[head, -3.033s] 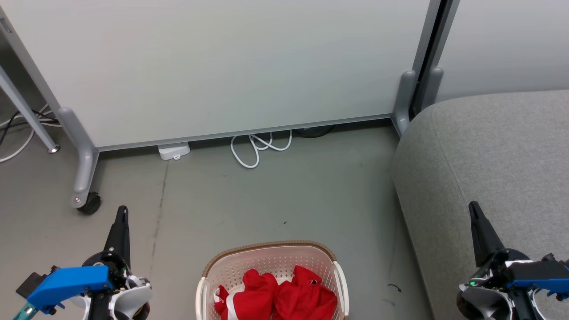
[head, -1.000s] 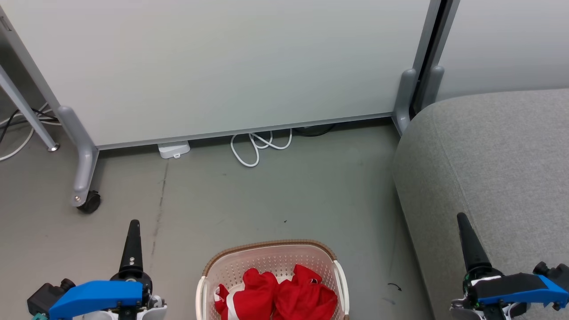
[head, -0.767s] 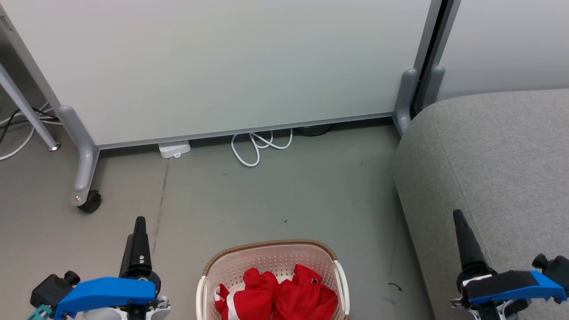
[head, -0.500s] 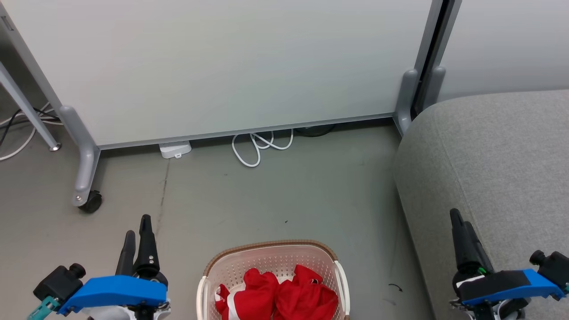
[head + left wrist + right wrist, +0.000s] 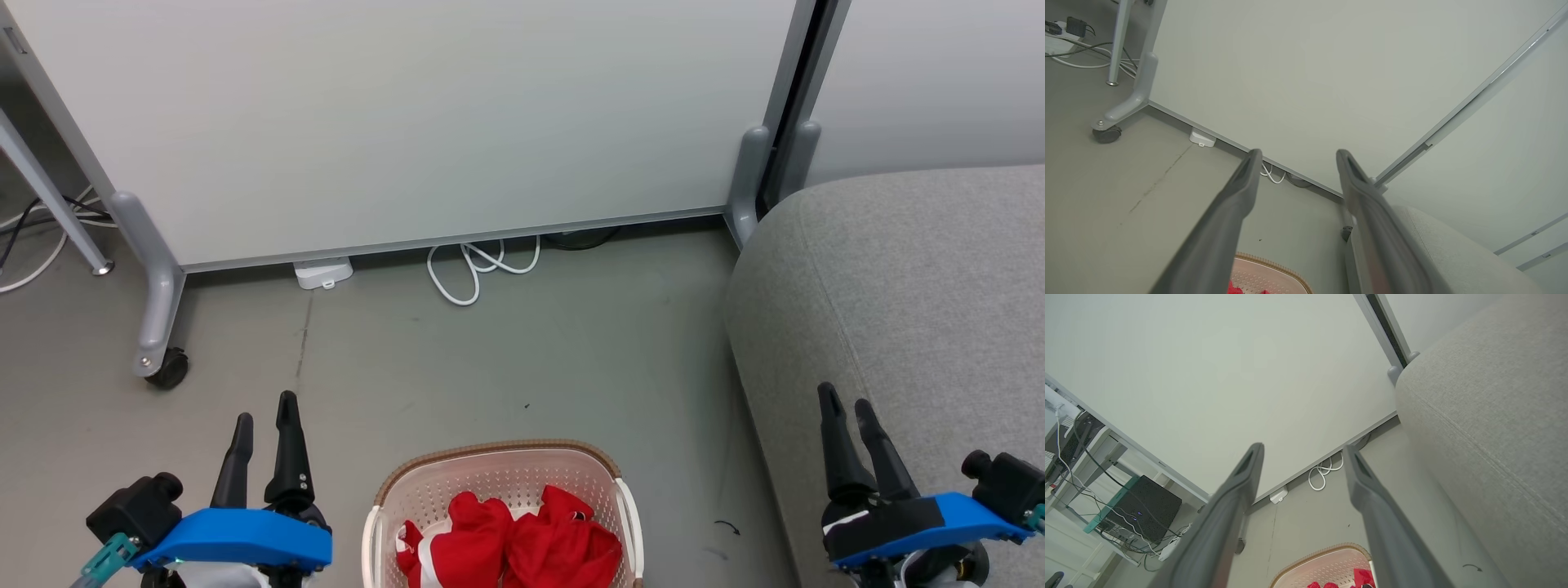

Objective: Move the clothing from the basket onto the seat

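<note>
In 1 basket [image 5: 498,452], 2 garments [image 5: 510,547]; L end effector [image 5: 264,408] & R end effector [image 5: 844,396] spread, empty.

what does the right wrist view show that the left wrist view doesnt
Right wrist view: a black box with tangled cables around it, and the seam running across the grey seat.
Left wrist view: a black caster in plain sight, with a metal leg beyond it.
Both: the white cable loop, the basket with red clothing inside, the seat, and that arm's own open fingers, left hand and right hand.
</note>
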You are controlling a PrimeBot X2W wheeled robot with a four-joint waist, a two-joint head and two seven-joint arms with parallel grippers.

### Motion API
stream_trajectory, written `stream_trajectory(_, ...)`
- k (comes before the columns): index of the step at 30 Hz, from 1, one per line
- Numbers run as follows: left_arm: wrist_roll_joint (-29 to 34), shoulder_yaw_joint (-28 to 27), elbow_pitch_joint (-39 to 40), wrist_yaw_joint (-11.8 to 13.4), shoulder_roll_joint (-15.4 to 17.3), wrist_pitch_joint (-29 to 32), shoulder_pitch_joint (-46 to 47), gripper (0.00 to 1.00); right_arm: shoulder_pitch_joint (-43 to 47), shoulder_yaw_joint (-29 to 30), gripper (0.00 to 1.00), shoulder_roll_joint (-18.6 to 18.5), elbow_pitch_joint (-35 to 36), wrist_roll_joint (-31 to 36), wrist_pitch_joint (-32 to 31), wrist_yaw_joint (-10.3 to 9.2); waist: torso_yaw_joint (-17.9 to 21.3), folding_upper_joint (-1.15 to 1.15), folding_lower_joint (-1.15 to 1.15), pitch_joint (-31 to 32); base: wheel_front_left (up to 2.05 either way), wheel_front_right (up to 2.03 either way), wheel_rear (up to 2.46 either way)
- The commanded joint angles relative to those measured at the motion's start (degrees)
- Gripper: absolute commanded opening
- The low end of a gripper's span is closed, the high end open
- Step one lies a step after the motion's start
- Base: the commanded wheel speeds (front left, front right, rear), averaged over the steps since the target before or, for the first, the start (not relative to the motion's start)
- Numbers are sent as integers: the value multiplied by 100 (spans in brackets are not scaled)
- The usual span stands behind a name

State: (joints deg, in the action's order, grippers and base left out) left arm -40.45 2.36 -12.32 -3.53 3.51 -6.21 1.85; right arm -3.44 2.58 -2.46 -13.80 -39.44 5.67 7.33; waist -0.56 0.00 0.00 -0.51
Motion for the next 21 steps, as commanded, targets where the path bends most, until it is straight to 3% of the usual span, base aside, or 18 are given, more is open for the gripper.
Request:
stream_trajectory(1,183,24,71,-2,57,-61,76,100,-127,-1,100,-38,79,183,57,15,2,0,0,-2,0,0,0)
stream_trajectory(21,1455,218,-8,62,95,-369,94,100,-116,-40,100,-47,35,1420,210,16,-7,0,0,-14,0,0,0)
